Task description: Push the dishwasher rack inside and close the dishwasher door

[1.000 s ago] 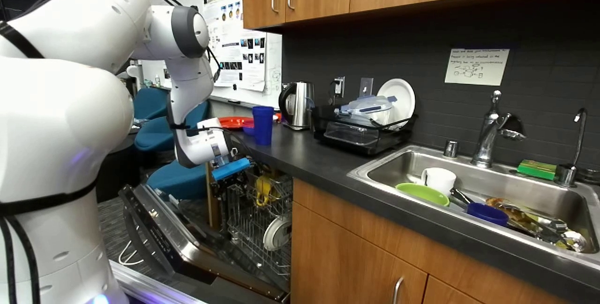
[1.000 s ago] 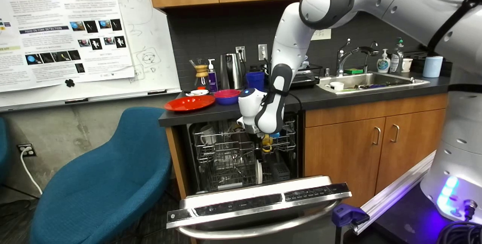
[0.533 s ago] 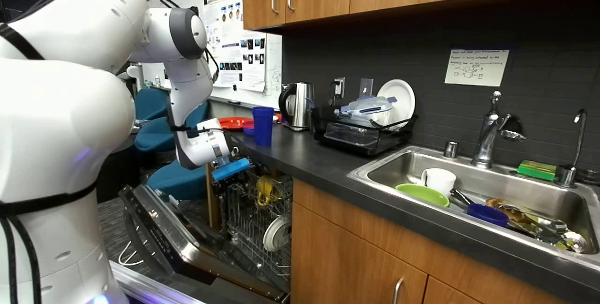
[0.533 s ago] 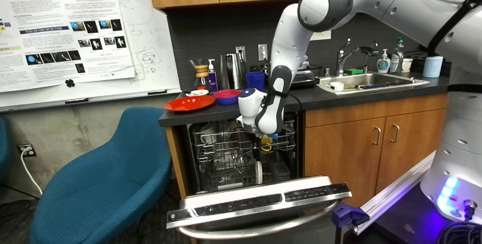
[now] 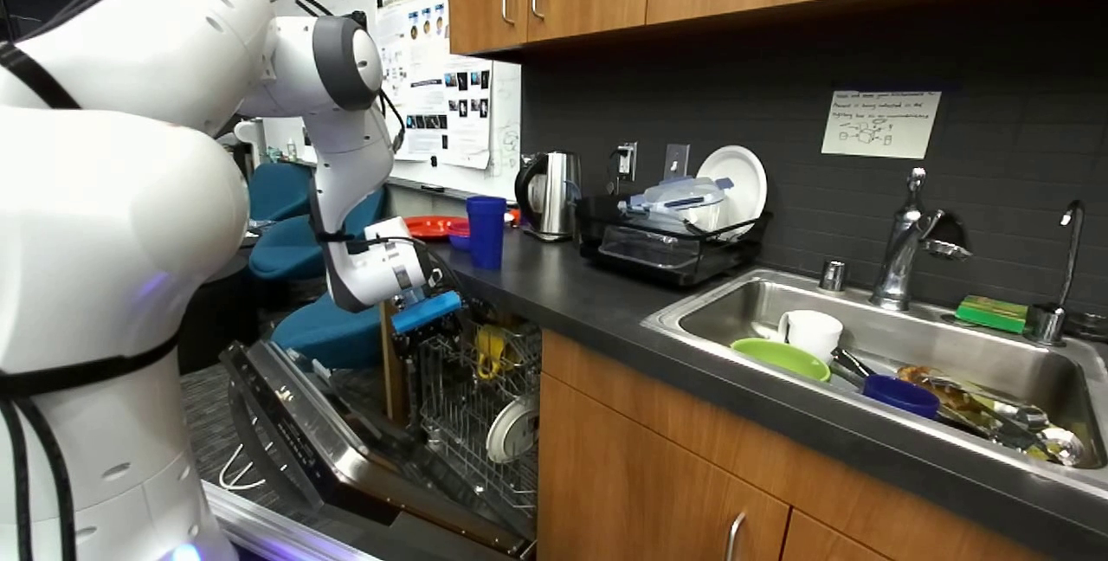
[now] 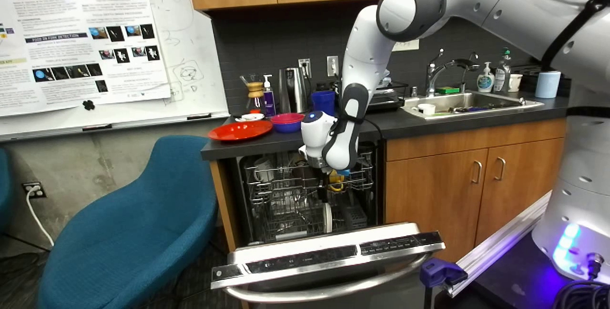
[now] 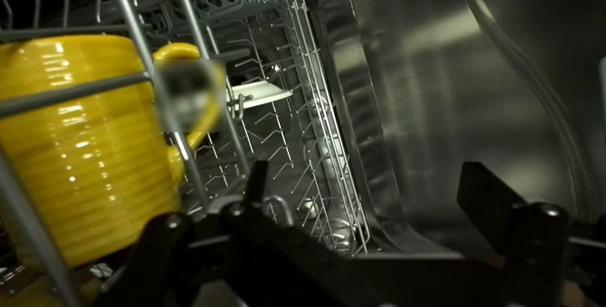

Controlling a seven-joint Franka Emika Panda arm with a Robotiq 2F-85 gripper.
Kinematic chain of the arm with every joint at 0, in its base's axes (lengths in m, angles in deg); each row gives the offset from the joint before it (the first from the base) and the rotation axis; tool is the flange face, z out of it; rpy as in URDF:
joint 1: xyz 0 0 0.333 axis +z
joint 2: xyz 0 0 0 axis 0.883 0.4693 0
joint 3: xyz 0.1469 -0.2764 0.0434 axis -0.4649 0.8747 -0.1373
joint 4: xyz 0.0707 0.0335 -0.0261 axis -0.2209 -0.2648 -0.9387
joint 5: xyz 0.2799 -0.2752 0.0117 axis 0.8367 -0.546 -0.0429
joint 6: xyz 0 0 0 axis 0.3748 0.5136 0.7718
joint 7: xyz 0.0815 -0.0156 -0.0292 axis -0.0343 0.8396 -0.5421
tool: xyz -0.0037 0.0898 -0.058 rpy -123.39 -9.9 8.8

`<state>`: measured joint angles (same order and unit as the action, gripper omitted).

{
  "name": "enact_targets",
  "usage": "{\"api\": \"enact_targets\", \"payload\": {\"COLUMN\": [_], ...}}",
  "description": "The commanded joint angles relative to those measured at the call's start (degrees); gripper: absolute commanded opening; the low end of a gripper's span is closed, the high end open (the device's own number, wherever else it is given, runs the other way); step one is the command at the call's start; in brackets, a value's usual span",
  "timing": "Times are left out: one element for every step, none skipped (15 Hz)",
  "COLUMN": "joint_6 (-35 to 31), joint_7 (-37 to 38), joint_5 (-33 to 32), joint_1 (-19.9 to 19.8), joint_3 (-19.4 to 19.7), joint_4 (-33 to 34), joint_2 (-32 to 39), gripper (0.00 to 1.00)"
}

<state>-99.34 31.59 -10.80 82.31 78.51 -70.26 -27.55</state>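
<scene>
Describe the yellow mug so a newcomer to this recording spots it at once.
Start at the dishwasher door, tipped part-way open in both exterior views. Behind it, find the upper dishwasher rack, then the ribbed yellow mug towards its sink side. Colour sets it apart from the pale mug farther along and the white plate below.

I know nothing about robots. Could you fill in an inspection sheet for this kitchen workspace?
Surface: dark countertop, carrying a red plate, blue cup and kettle.
Job's things: dishwasher rack, with a yellow mug in it; dishwasher door, tilted partly open.
Clutter: white mug and green bowl in the sink.
Tool: open, gripping nothing; whether it touches the rack, cannot tell.
Cables: black cable looped beside the robot's base.
Surroundings: blue chair; whiteboard with a poster.
</scene>
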Motion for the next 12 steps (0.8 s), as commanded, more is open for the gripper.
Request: {"api": "enact_targets", "payload": {"joint_6": [-0.06, 0.02, 0.10, 0.14, 0.09, 0.35, 1.19, 1.73, 1.48, 1.30, 1.21, 0.95], "joint_7": [-2.62, -2.75, -2.77, -2.77, -2.72, -2.67, -2.04, -2.19, -1.81, -1.41, -1.20, -0.67], "joint_5": [-0.66, -0.56, -0.43, -0.29, -0.25, 0.08, 1.14, 1.95, 2.26, 2.54, 2.85, 3.06], "joint_1": [-1.02, -1.18, -1.31, -1.44, -1.47, -1.66, -1.98, -2.47, -2.34, -2.05, -1.92, -1.58], "joint_3": [2.34, 2.23, 2.17, 2.05, 2.00, 1.66, 0.95, -0.03, -0.25, -0.34, -0.45, -0.37], "joint_4": [4.99, 5.21, 5.48, 5.45, 5.21, 4.69, 3.79, 2.66, 1.59, 0.60, -0.12, -1.01], "joint_2": [1.05, 1.13, 1.20, 1.12, 0.95, 0.59, -0.06, -0.74, -1.25, -1.75, -2.17, -2.70], "gripper": [1.00, 1.00, 1.00, 1.00, 1.00, 1.00, 1.00, 1.00, 1.00, 1.00, 1.00, 1.00]}}
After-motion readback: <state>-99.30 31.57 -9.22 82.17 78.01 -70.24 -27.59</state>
